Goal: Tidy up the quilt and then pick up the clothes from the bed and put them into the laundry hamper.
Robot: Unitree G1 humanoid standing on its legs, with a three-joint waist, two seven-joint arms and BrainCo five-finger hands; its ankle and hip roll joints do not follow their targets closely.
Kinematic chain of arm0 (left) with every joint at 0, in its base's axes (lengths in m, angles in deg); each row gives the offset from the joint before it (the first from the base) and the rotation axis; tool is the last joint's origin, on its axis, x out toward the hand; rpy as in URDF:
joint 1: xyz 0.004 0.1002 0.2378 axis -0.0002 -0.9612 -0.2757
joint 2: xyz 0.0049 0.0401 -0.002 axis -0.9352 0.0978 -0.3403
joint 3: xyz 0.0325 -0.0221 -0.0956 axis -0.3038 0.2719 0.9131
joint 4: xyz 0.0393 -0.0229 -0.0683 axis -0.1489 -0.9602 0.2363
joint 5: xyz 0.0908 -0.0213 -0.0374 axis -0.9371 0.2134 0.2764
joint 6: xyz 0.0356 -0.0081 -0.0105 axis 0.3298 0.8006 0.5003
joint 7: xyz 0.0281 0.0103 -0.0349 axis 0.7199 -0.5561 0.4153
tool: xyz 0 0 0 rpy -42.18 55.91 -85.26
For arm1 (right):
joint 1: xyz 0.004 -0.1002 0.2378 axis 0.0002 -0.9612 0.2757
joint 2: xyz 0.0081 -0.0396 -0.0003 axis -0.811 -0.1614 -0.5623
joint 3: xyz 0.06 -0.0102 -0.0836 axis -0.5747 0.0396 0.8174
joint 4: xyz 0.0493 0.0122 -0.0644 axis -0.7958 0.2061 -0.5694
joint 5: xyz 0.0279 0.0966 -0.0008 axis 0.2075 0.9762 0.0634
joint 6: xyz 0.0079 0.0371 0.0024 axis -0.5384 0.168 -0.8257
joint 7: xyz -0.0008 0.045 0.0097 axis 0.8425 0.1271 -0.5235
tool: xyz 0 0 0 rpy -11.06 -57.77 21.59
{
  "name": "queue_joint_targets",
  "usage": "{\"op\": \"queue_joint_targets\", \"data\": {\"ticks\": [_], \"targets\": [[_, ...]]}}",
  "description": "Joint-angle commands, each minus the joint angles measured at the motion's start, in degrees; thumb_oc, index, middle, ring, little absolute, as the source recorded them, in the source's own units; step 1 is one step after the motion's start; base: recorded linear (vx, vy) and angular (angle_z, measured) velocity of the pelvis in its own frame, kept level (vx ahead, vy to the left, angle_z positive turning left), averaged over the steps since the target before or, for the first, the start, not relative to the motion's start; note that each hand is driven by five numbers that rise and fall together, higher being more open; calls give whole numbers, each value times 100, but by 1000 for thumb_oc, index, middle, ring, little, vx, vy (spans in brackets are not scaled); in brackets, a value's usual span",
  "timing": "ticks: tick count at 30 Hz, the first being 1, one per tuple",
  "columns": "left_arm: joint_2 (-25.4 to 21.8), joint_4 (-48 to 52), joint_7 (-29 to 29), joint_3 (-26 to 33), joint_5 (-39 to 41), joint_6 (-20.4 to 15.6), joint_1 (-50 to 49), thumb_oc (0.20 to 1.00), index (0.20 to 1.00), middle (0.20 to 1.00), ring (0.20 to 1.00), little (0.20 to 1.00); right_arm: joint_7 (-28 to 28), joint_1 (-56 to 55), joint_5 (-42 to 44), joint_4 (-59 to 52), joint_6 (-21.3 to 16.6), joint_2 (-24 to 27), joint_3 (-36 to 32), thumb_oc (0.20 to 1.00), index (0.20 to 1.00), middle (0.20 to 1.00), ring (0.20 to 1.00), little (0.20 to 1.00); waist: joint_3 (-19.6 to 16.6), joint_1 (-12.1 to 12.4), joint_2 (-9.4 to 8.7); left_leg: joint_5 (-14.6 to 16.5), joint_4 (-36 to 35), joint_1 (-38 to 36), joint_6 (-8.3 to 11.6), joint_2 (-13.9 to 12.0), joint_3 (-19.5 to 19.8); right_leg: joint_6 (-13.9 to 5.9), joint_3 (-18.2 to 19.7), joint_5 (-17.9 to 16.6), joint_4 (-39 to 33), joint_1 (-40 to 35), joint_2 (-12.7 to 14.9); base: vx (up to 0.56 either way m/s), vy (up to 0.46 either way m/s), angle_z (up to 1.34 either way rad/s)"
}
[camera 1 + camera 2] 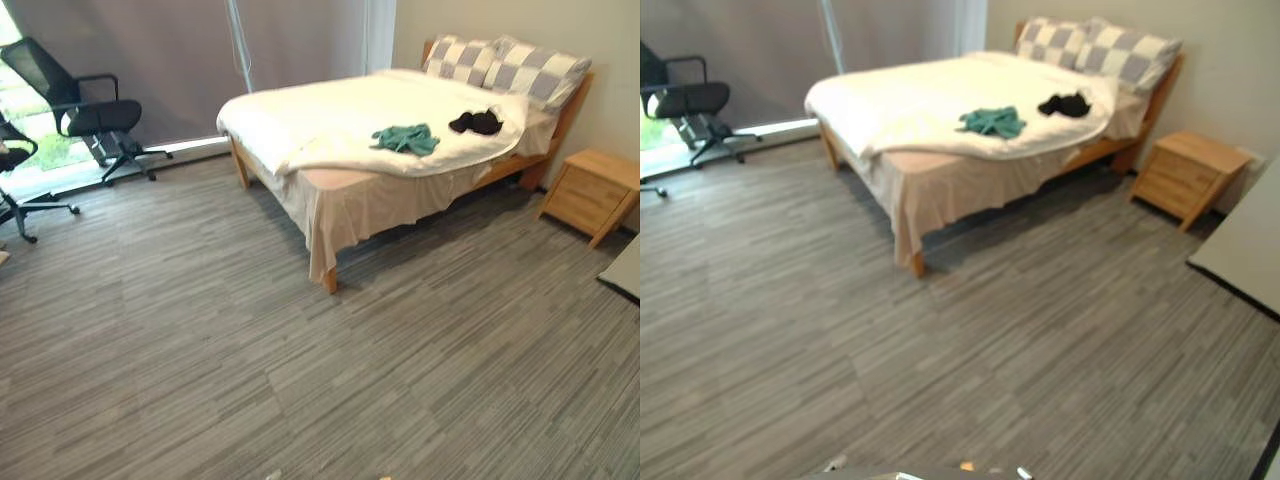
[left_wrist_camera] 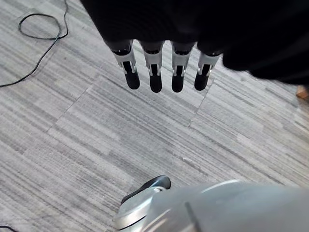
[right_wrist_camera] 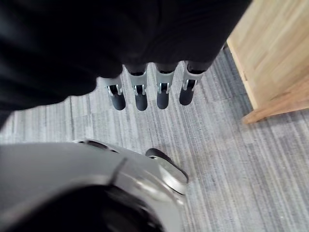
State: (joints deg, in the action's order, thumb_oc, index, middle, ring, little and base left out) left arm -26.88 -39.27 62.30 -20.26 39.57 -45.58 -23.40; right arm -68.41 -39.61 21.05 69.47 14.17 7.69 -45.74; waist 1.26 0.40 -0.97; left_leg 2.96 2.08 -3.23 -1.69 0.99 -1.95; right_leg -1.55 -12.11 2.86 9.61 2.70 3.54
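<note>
Black office chair (image 1: 85, 105) by window; checked pillows (image 1: 505, 68) at headboard; wooden nightstand (image 1: 590, 193) beside bed.

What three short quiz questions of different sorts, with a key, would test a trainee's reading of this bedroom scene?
1. True or false: the crumpled teal-green garment lies on the cream-white quilt.
2. Multiple choice: the small black garment lies (A) on the grey striped floor, (B) on the quilt between the teal-green garment and the grey-and-white checked pillows, (C) on the black mesh office chair.
3. Fill in: the light wooden nightstand stands on the floor beside the bed's ____ end.

Key
1. True.
2. B.
3. Pillow. The left hand and right hand hang over the floor, fingers straight, holding nothing.
</note>
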Motion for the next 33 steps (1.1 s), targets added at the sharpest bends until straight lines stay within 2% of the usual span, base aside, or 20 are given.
{"op": "queue_joint_targets", "data": {"ticks": [1, 7, 9, 10, 11, 12, 14, 16, 17, 18, 19, 20, 24, 25, 26, 27, 28, 30, 31, 33], "targets": [[184, -161, 57, 1, -92, -223, 513, 1000, 1000, 1000, 1000, 1000, 29, 547, -30, 102, -132, -227, 95, 1000, 1000, 1000, 1000, 1000, 535, 14, -2, -80, -708, -369, 430, -300, -157, -608, 65, -151, -1461, -905, 317, 0, 0, 0], [81, -192, -41, 49, 1, -204, 575, 1000, 1000, 1000, 1000, 1000, 4, 751, -62, 18, -106, -128, 114, 1000, 1000, 1000, 1000, 1000, 841, 79, -28, -99, -708, -164, 327, -220, -77, -647, 145, -284, -1461, -664, 341, -9, 32, -6], [-68, -195, 12, 130, 53, -196, 681, 1000, 1000, 1000, 1000, 1000, -14, 872, 33, -35, -109, -148, 56, 1000, 1000, 1000, 1000, 1000, 1031, 144, -41, -81, -654, -87, 227, -216, -85, -685, 103, -210, -647, -194, 416, -101, 62, -12], [-111, -212, 29, 169, 86, -191, 719, 1000, 1000, 1000, 1000, 1000, -27, 919, 71, -46, -112, -154, 13, 1000, 1000, 1000, 1000, 1000, 1107, 166, -22, -41, -616, -77, 178, -203, -99, -803, 47, -231, -84, 85, 507, -52, 63, -13], [-111, -213, 29, 169, 86, -191, 721, 1000, 1000, 1000, 1000, 1000, -28, 921, 71, -45, -112, -154, 12, 1000, 1000, 1000, 1000, 1000, 1101, 170, -29, -40, -612, -65, 174, -194, -105, -807, 57, -217, -53, 112, 517, -23, 151, -17], [-179, -307, 36, 328, 320, -126, 805, 1000, 1000, 1000, 1000, 1000, -21, 1007, 139, -88, -90, -168, -27, 1000, 1000, 1000, 1000, 1000, 1354, 148, -5, 96, -558, -202, 38, -163, -132, -1079, -69, -643, 1320, 705, 822, 63, 126, -30], [-202, -350, 40, 387, 443, -80, 897, 1000, 1000, 1000, 1000, 1000, 0, 1061, 235, -140, -90, -202, -62, 1000, 1000, 1000, 1000, 1000, 1478, 101, -32, 150, -561, -332, 19, -157, -80, -1059, -12, -746, 1781, 986, 842, 146, 58, -37], [-260, -312, 63, 360, 490, -110, 1038, 1000, 1000, 1000, 1000, 1000, 59, 1098, 376, -256, -108, -237, -42, 1000, 1000, 1000, 1000, 1000, 1629, 32, -61, 295, -581, -523, 34, -158, 12, -987, 9, -643, 1705, 1308, 829, 301, -93, 24], [-279, -255, 75, 255, 394, -167, 1174, 1000, 1000, 1000, 1000, 1000, 64, 1086, 529, -374, -130, -254, -6, 1000, 1000, 1000, 1000, 1000, 1666, -76, -188, 462, -699, -746, 139, -99, 88, -920, -92, -605, 641, 1293, 805, 291, -134, 42], [-278, -254, 75, 255, 394, -167, 1172, 1000, 1000, 1000, 1000, 1000, 64, 1084, 529, -375, -130, -252, -5, 1000, 1000, 1000, 1000, 1000, 1682, -84, -171, 468, -702, -770, 144, -119, 97, -917, -114, -614, 610, 1250, 787, 463, -204, 30], [-274, -253, 96, 209, 358, -208, 1189, 1000, 1000, 1000, 1000, 1000, 74, 1070, 542, -367, -130, -254, 1, 1000, 1000, 1000, 1000, 1000, 1692, -153, -207, 586, -708, -872, 217, -115, 139, -906, -181, -727, -173, 1212, 779, 552, -242, 56], [-264, -317, 65, 147, 169, -233, 1234, 1000, 1000, 1000, 1000, 1000, 56, 997, 487, -328, -91, -292, -24, 1000, 1000, 1000, 1000, 1000, 1646, -309, -188, 852, -708, -1093, 403, -265, 146, -1020, -276, -1014, -1181, 1306, 801, 700, -299, 48], [-213, -432, 63, 58, -134, -243, 1133, 1000, 1000, 1000, 1000, 1000, -30, 877, 344, -150, -6, -284, 30, 1000, 1000, 1000, 1000, 1000, 1441, -411, -145, 1169, -708, -1466, 490, -396, 189, -988, -410, -1150, -1336, 1246, 813, 575, -182, 31], [-132, -429, 45, 62, -101, -248, 1077, 1000, 1000, 1000, 1000, 1000, -59, 809, 271, -154, -42, -242, 26, 1000, 1000, 1000, 1000, 1000, 1342, -505, -66, 985, 33, -1383, 622, -537, 171, -845, -360, -1077, -1141, 1155, 694, 374, -94, 20], [-131, -428, 45, 62, -101, -247, 1075, 1000, 1000, 1000, 1000, 1000, -59, 808, 271, -154, -43, -241, 27, 1000, 1000, 1000, 1000, 1000, 1334, -509, -64, 997, 57, -1362, 624, -540, 176, -844, -364, -1077, -1140, 1163, 695, 723, -270, 39], [-116, -392, 71, 140, -8, -205, 1062, 1000, 1000, 1000, 1000, 1000, -79, 735, 34, -97, -32, -146, 181, 1000, 1000, 1000, 1000, 1000, 1295, -416, -73, 93, 1763, -667, 899, -584, 185, -545, -503, -937, -1345, 576, 447, 353, -177, 41], [-117, -392, 71, 140, -8, -205, 1062, 1000, 1000, 1000, 1000, 1000, -79, 735, 34, -97, -32, -146, 181, 1000, 1000, 1000, 1000, 1000, 1291, -420, -75, 92, 1764, -661, 899, -581, 189, -546, -506, -937, -1345, 580, 451, 456, -244, 42], [-166, -246, 91, 153, 124, -226, 1093, 1000, 1000, 1000, 1000, 1000, -60, 766, 12, -300, -67, -66, 241, 1000, 1000, 1000, 1000, 1000, 1352, -300, -192, -469, 3003, -71, 947, -514, 210, -330, -510, -738, -1461, 180, 361, 409, -214, -31], [-232, -123, 178, 144, 232, -226, 1263, 1000, 1000, 1000, 1000, 1000, -18, 1023, 81, -448, -61, -16, 309, 1000, 1000, 1000, 1000, 1000, 1433, -118, -384, -344, 3592, 608, 878, -561, -73, -254, -442, -496, -1461, -125, 373, 587, -248, -71], [-254, -52, 241, 180, 324, -238, 1316, 1000, 1000, 1000, 1000, 1000, 17, 1175, 113, -647, -77, -11, 410, 1000, 1000, 1000, 1000, 1000, 1464, 81, -449, -90, 3399, 1112, 803, -618, -358, -266, -357, -306, -1461, -355, 374, 433, -114, -52]]}}
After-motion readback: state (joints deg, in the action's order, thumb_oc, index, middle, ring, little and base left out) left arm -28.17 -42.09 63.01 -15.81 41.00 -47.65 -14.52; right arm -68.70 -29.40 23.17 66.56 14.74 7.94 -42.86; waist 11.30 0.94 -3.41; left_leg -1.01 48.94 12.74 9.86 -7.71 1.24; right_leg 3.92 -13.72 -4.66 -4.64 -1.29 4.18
